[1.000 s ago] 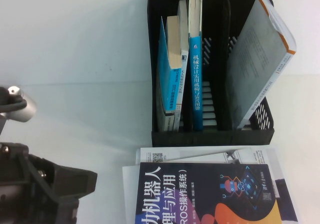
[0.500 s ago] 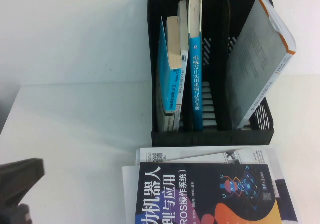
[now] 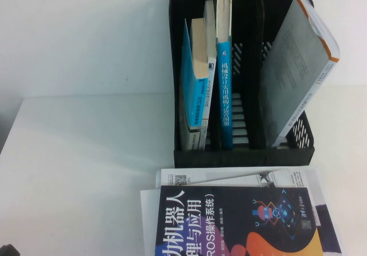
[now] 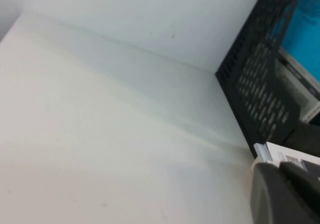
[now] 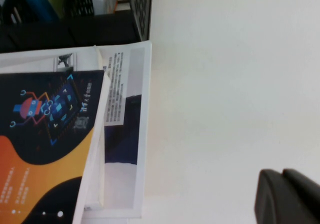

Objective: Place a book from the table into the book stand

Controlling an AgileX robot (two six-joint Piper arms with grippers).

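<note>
The book (image 3: 192, 84), with its bright blue cover, stands upright in the left slot of the black book stand (image 3: 241, 153). In the left wrist view its blue and grey cover (image 4: 305, 43) shows behind the stand's perforated side (image 4: 257, 83). My left gripper (image 4: 285, 194) is shut and empty, low over the white table (image 3: 86, 164) to the left of the stand; in the high view only a dark bit of the arm (image 3: 7, 250) shows at the bottom left corner. My right gripper (image 5: 290, 196) is shut and empty over bare table to the right of the lying books; it is out of the high view.
A tall blue-spined book (image 3: 225, 90) stands in the middle slot and a grey book (image 3: 295, 73) leans in the right slot. A dark navy robot-picture book (image 3: 241, 221) lies on a white-edged book (image 5: 122, 134) in front of the stand.
My left arm has pulled back down and to the left, almost out of the high view. The books and the stand have not moved.
</note>
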